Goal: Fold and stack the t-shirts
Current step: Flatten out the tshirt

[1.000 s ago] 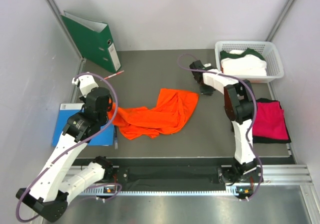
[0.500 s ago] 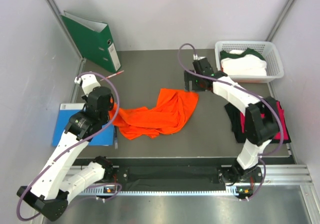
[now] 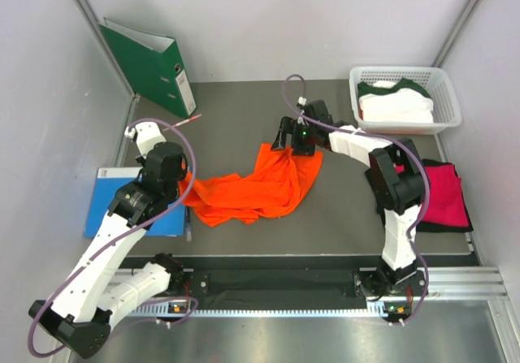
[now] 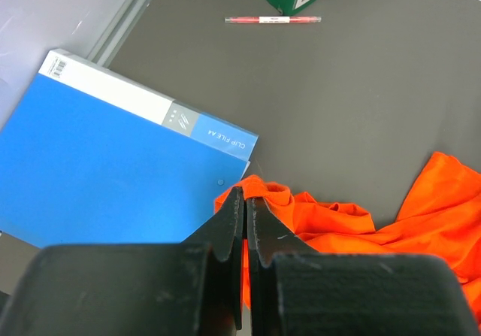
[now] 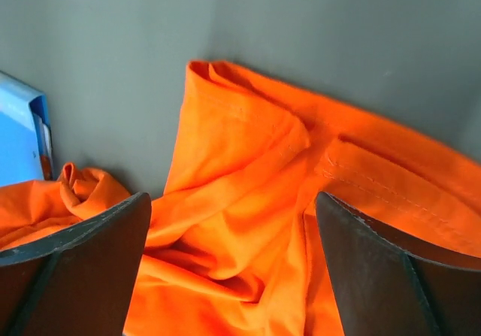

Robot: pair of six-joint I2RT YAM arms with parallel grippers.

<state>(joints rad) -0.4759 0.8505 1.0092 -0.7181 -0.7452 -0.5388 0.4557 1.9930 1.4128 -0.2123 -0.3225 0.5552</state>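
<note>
Two grippers work on the orange t-shirt (image 3: 252, 186), crumpled on the table (image 3: 236, 119): the left gripper (image 4: 244, 201) pinches its edge, and the right gripper (image 5: 231, 201) hangs wide open over its far corner. Next, I think, it must drop and pinch there.

T-shirt (image 3: 260, 186) between folder (image 3: 96, 210) and basket (image 3: 449, 103)

left pincer (image 4: 245, 198): pinching orange t-shirt (image 4: 421, 216) edge | blue folder (image 4: 98, 171): just beside
</note>
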